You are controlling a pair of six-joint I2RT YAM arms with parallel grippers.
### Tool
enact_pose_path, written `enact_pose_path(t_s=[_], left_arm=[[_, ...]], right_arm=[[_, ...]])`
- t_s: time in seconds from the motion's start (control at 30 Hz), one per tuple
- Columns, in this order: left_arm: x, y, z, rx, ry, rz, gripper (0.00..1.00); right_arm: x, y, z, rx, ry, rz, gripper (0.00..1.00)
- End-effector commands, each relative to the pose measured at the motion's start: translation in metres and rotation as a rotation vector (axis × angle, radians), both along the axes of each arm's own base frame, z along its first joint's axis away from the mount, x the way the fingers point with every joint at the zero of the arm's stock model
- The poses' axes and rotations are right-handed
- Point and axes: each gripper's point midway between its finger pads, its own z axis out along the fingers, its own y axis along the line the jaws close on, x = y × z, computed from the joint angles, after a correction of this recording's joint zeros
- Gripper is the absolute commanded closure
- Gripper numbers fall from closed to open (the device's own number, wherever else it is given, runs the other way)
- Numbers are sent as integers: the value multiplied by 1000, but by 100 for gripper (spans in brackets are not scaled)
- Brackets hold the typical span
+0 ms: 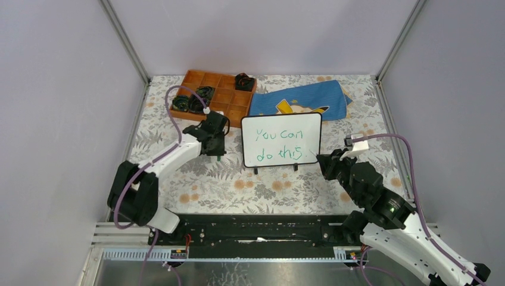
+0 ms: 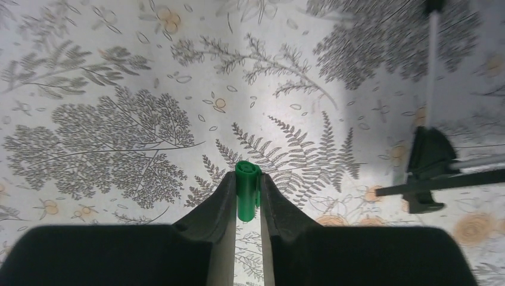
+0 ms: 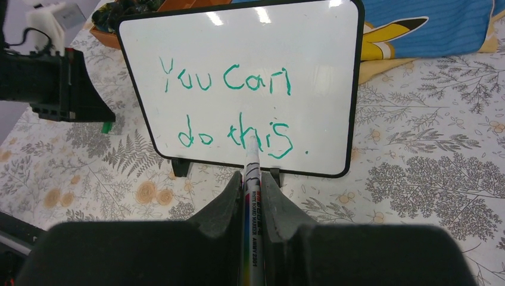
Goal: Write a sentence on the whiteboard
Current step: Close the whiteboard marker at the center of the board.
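The whiteboard (image 1: 311,138) stood upright on the tabletop (image 1: 226,185), the sentence (image 1: 280,145) apparently complete. Right of the whiteboard, the right claw (image 3: 252,179) pinched the marker (image 3: 251,202), tip toward it. Left of the whiteboard, the left claw (image 2: 246,190) pinched the green cap (image 2: 246,176), probably for recapping.

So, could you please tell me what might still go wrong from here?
The marker in the right fingers points at "this" in the sentence; a slip could smear it. The whiteboard stands on two small feet, so a push might tip it. The green cap in the left fingers might drop.
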Motion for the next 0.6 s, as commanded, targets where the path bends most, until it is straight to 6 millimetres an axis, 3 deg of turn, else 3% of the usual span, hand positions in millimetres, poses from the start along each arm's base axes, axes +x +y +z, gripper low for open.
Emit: enact_pose_path(t_s=[0.0,0.13,0.3,0.57], left_arm=[[16,8,50,-18,-143,77,100],[16,7,95,-79,-233,89,100],[15,-9,160,-232,-363,55,100],[-12,-50,279,-663,-672,-108,100]], right_arm=[[0,6,30,56,-48,26,100],[-1,12,40,72,-70,61,100],[-4,26,64,108,-134,144,100],[-8,61,124,216,-290,309,100]])
